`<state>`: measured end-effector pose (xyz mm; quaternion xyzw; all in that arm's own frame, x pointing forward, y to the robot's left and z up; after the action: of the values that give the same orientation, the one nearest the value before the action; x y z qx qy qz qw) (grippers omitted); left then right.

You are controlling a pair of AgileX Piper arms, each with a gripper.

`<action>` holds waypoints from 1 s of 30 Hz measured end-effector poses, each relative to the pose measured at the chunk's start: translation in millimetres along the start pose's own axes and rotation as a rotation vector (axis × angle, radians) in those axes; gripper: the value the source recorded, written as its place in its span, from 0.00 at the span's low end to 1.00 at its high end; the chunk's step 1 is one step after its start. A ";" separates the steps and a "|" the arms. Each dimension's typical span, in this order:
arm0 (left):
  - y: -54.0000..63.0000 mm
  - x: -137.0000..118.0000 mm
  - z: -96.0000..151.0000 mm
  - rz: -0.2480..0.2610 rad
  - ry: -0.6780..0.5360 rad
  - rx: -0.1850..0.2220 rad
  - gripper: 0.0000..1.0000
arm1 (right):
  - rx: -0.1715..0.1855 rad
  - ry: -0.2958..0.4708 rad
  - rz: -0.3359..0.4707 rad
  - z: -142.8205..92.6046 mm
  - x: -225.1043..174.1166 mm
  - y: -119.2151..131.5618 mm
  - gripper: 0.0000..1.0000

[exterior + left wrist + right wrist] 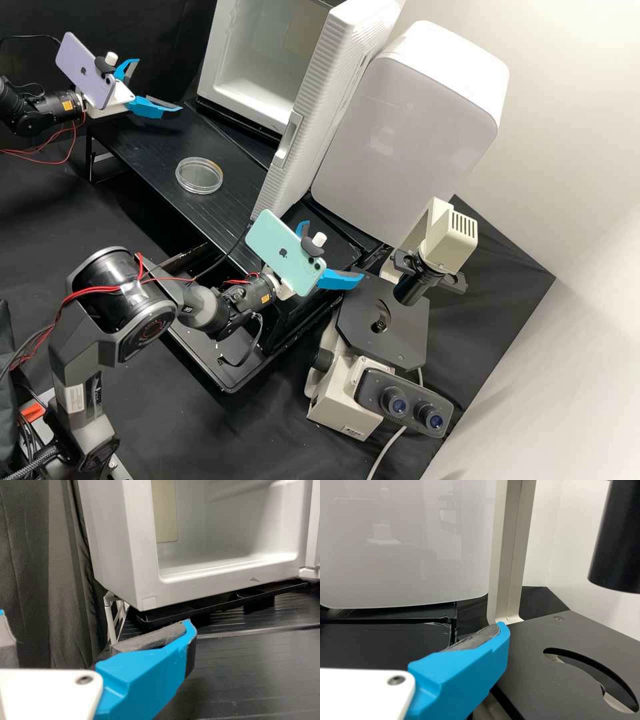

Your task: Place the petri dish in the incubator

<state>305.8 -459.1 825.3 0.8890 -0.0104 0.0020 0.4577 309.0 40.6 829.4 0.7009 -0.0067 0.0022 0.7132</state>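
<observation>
Petri dish (pixel 199 175) lies flat on the black platform (pixel 150 150) in front of the incubator (pixel 230 47), whose door stands open. Left gripper (pixel 158 84) hangs near the incubator's opening, fingers apart and empty. Right gripper (pixel 333 250), also spread and empty, sits at the edge of the microscope (pixel 377 320) stage.
</observation>
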 end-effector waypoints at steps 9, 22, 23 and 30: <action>0.0 0.0 0.0 0.000 0.000 0.002 1.00 | 0.000 0.000 0.000 0.0 0.0 0.0 1.00; -1.8 -7.1 13.1 -0.013 -0.065 -0.001 1.00 | 0.000 0.000 0.000 0.0 0.0 0.0 1.00; -1.7 -9.5 16.8 -0.015 -0.083 0.002 1.00 | 0.000 0.000 0.000 0.0 0.0 0.0 1.00; -6.8 -27.0 40.7 -0.042 -0.176 -0.010 1.00 | 0.000 0.000 0.000 0.0 0.0 0.0 1.00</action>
<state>278.7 -487.8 795.7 0.8835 -0.0320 -0.0857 0.4595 309.0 40.6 829.4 0.7009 -0.0067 0.0022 0.7132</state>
